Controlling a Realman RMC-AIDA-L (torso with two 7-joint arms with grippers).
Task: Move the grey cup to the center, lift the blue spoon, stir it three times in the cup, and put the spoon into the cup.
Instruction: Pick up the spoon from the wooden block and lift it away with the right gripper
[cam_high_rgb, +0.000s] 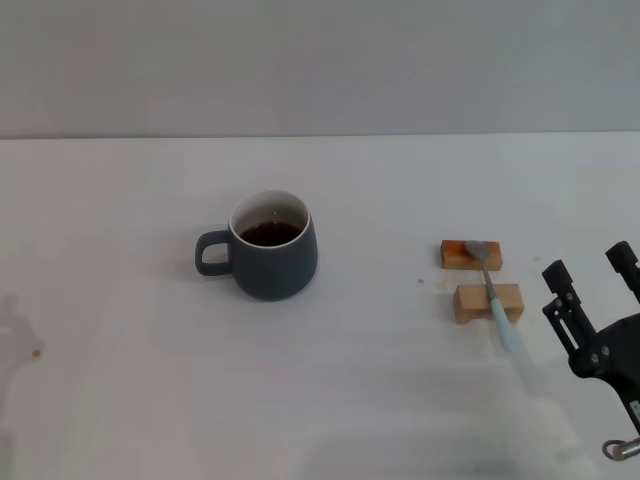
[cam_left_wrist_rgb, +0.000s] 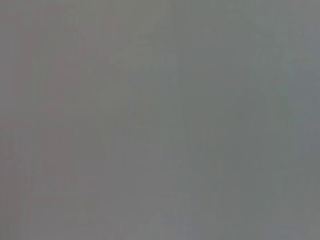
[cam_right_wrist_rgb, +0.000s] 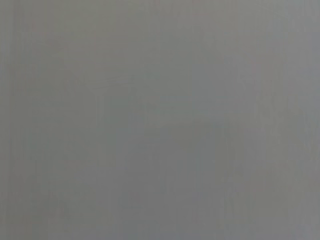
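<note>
The grey cup (cam_high_rgb: 270, 253) stands upright on the white table near the middle, a little to the left, its handle pointing left and dark liquid inside. The blue spoon (cam_high_rgb: 494, 296) lies to the right across two small tan wooden blocks, its metal bowl on the far block and its pale blue handle pointing toward me. My right gripper (cam_high_rgb: 592, 272) is open and empty, just right of the spoon near the table's right edge. My left gripper is out of view. Both wrist views show only plain grey.
The two tan wooden blocks (cam_high_rgb: 487, 300) sit one behind the other under the spoon. A small dark speck (cam_high_rgb: 37, 351) lies at the far left. The white table (cam_high_rgb: 320, 400) ends at a grey wall behind.
</note>
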